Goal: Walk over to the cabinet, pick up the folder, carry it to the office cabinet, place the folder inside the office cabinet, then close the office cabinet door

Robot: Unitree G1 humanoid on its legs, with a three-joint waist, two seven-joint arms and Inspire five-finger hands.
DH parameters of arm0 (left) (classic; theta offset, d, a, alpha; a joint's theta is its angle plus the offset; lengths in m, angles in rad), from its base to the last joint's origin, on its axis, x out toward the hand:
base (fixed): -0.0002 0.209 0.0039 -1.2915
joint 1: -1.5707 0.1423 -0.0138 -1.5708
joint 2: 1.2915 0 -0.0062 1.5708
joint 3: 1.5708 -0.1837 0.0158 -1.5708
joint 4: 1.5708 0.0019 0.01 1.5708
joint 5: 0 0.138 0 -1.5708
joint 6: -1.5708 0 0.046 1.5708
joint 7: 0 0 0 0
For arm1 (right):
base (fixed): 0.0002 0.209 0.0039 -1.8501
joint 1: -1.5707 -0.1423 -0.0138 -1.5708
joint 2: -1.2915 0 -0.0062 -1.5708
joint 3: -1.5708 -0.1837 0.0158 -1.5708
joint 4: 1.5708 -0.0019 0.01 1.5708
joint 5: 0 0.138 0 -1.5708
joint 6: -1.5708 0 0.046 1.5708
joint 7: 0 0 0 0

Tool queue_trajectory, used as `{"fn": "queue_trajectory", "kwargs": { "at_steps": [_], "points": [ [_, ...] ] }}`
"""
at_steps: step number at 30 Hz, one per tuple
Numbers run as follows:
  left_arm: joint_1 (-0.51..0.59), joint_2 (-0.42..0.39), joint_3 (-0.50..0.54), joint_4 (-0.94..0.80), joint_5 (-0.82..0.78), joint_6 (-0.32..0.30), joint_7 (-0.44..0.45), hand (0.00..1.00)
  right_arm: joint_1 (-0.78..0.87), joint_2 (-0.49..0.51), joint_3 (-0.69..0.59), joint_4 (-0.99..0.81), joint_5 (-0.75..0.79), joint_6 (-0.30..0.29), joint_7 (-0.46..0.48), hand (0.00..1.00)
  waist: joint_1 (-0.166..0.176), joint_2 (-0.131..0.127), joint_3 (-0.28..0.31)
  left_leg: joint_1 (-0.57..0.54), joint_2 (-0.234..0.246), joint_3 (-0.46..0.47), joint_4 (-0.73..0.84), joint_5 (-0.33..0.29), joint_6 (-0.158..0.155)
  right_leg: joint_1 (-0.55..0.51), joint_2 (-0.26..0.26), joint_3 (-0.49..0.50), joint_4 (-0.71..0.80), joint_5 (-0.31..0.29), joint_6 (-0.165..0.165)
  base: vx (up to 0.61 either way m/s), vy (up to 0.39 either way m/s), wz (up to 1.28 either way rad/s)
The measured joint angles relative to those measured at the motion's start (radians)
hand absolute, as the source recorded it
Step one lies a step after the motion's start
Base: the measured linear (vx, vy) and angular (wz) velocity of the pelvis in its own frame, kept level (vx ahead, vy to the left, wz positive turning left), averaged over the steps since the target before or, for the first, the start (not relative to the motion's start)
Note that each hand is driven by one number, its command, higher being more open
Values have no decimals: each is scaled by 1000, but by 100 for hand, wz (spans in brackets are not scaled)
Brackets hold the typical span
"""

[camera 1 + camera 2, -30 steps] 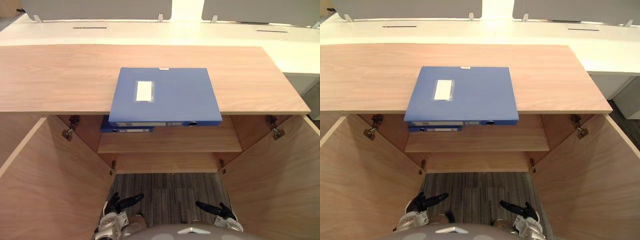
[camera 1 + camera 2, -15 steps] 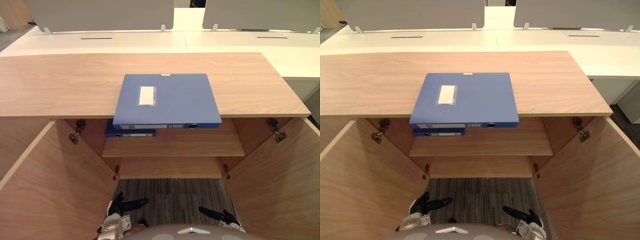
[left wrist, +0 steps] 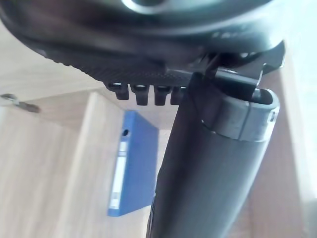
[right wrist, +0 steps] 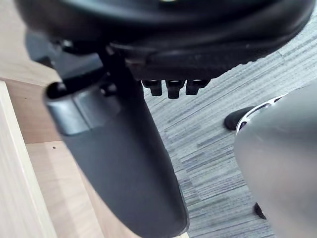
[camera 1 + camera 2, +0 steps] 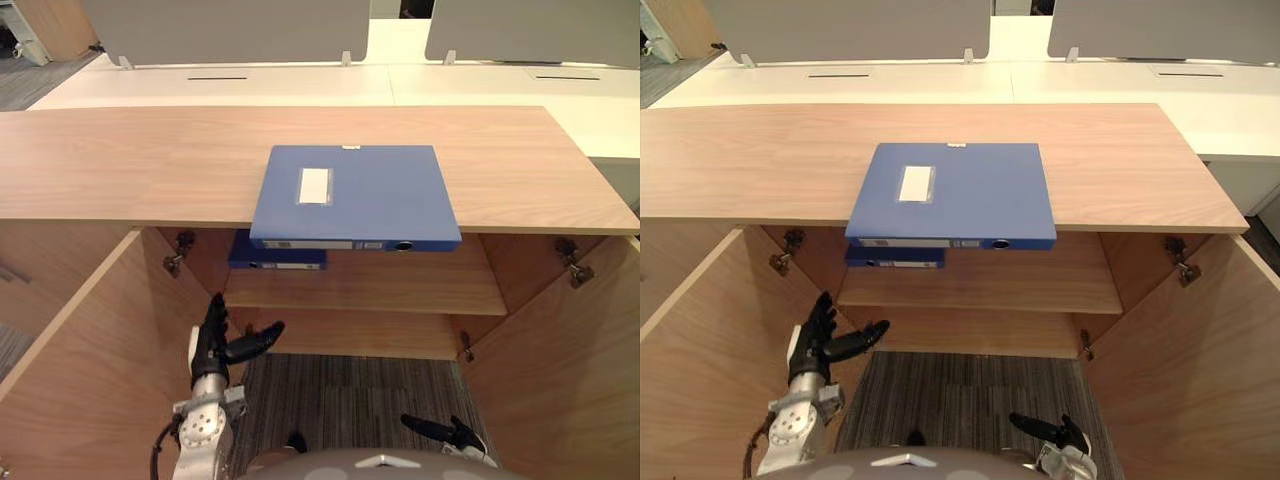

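Two open doors [image 5: 90,370] beside left hand [image 5: 215,345], right hand [image 5: 455,437], fingers [image 5: 213,310] spread; folder [image 5: 355,195] atop cabinet [image 5: 120,160], perhaps second folder [image 5: 277,258] beneath.

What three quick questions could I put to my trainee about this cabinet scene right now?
1. True or false: the top folder lies wholly on the cabinet top, with no overhang.
2. Which robot hand is up beside the open left door? A left, B right, C neither.
3. Fill in: the second folder lies on an inner ___.
Key: 1 false, it overhangs the front edge. 2 A: the left robot hand is open there; the right robot hand is low over the carpet, also open. 3 shelf.
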Motion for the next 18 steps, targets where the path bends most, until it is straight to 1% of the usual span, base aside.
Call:
{"fn": "queue_trajectory", "kwargs": {
  "at_steps": [2,5,7,11,15,18],
  "points": [
    [6,9,-6,-89,25,-25,4,100,0,-1,1,0,-16,-2,3,100,2,2,-1,15,2,-6,0,-3,-3,16,3,5,-4,0,-1,22,-43,2],
    [7,11,-6,-154,37,-47,21,100,0,-2,1,0,-17,-2,6,100,3,7,-4,27,5,-6,0,-5,-6,26,5,9,-4,0,-2,-15,-23,-1],
    [7,26,-6,-186,78,-62,35,100,3,-8,1,2,-24,-2,14,100,2,16,-10,36,6,-6,0,-6,-6,35,6,10,-4,-1,-4,-57,-28,-2],
    [8,63,-3,-219,168,-62,59,100,8,-20,1,4,-33,-3,18,100,2,25,-20,44,8,-6,-1,-5,-4,38,7,12,0,-3,-7,-64,-19,-1],
    [8,94,21,-261,255,-63,85,100,26,-50,39,17,-58,-3,22,100,1,23,-30,58,8,-10,-4,-4,-4,51,8,12,0,-6,-10,-52,-22,0],
    [7,120,41,-268,301,-68,91,100,33,-52,38,47,-60,-3,23,100,-1,21,-46,59,9,-12,-1,-4,-4,51,9,12,-1,-6,-10,0,0,0]
  ]
}}
